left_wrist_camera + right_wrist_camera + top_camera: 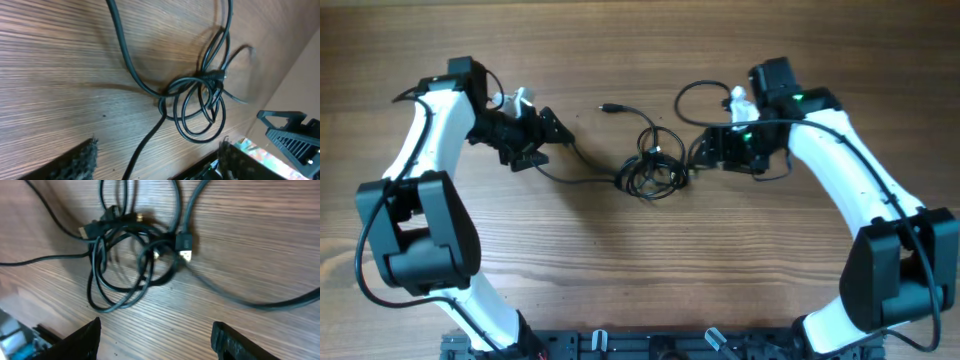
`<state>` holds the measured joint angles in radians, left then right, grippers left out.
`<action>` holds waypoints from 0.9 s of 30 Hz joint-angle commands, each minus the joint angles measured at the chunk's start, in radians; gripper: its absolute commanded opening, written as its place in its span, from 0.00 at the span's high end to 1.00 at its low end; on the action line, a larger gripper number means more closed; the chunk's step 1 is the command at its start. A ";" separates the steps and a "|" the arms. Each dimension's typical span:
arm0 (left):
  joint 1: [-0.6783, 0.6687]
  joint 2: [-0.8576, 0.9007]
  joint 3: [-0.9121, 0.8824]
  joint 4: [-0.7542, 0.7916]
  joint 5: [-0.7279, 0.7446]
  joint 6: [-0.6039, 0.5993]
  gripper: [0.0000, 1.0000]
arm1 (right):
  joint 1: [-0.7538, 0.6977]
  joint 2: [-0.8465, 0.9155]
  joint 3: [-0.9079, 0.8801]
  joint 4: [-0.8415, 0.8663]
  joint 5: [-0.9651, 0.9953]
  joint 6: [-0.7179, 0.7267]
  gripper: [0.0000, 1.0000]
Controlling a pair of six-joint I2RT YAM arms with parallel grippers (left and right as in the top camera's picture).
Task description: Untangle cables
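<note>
The cables (642,178) lie as a knot of thin black loops on the wooden table, midway between the arms. One strand runs left from the knot toward my left gripper (555,135). In the left wrist view the knot (210,77) lies ahead, and that strand (145,150) lies on the wood between the spread fingers of the left gripper (157,162), which is open and not clamping it. My right gripper (705,150) sits just right of the knot. Its wrist view shows the knot (122,228) with a USB plug (184,245). The right gripper (156,340) is open over bare wood.
A loose plug end (610,107) points away from the knot at the upper left. A wider cable loop (692,95) arcs behind the right gripper. The right arm's gripper (292,140) shows at the edge of the left wrist view. Both arm bases stand at the front edge.
</note>
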<state>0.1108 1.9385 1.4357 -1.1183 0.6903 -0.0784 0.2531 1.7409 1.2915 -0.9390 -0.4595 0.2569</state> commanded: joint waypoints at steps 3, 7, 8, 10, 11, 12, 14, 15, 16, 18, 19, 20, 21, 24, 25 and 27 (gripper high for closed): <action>-0.092 -0.012 0.008 0.008 -0.011 0.015 0.19 | 0.122 -0.013 0.011 0.023 0.157 0.064 0.26; -0.146 -0.012 0.008 0.031 -0.046 0.015 0.05 | 0.178 -0.012 0.009 0.066 0.155 0.064 0.22; -0.153 -0.012 0.008 0.037 -0.057 0.014 0.05 | 0.183 -0.011 0.009 0.077 0.154 0.065 0.21; -0.168 -0.012 0.008 0.041 -0.129 0.010 0.04 | 0.197 -0.010 0.009 0.105 0.127 0.065 0.19; -0.171 -0.012 0.008 0.038 -0.233 -0.032 0.04 | 0.203 -0.010 0.009 0.116 0.113 0.064 0.18; -0.172 -0.012 0.008 0.031 -0.319 -0.079 0.04 | 0.208 -0.010 0.009 0.122 0.104 0.064 0.18; -0.167 -0.013 0.008 0.000 -0.564 -0.217 0.04 | 0.215 -0.010 0.009 0.135 0.099 0.064 0.17; -0.163 -0.013 0.008 -0.009 -0.631 -0.257 0.04 | 0.215 -0.009 0.009 0.140 0.099 0.064 0.17; -0.159 -0.013 0.008 -0.016 -0.689 -0.297 0.04 | 0.215 -0.009 0.009 0.146 0.099 0.064 0.17; -0.150 -0.013 0.012 -0.028 -0.755 -0.343 0.03 | 0.215 -0.009 0.009 0.163 0.098 0.065 0.17; -0.144 -0.013 0.022 -0.037 -0.768 -0.349 0.03 | 0.215 -0.009 0.009 0.172 0.098 0.069 0.17; -0.137 -0.014 0.039 -0.053 -0.771 -0.349 0.02 | 0.215 -0.009 0.009 0.177 0.099 0.074 0.16; -0.129 -0.016 0.063 -0.072 -0.771 -0.349 0.01 | 0.215 -0.008 0.009 0.180 0.099 0.087 0.16; -0.111 -0.035 0.159 -0.141 -0.759 -0.378 0.01 | 0.215 0.002 0.009 0.183 0.098 0.087 0.17; -0.111 -0.045 0.184 -0.154 -0.731 -0.378 0.01 | 0.215 0.005 0.009 0.183 0.091 0.087 0.16; -0.116 -0.084 0.218 -0.157 -0.592 -0.340 0.02 | 0.216 0.026 0.009 0.186 0.064 0.087 0.17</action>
<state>-0.0040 1.9297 1.5906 -1.2716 -0.0242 -0.4179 0.4641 1.7409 1.2911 -0.7605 -0.3504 0.3336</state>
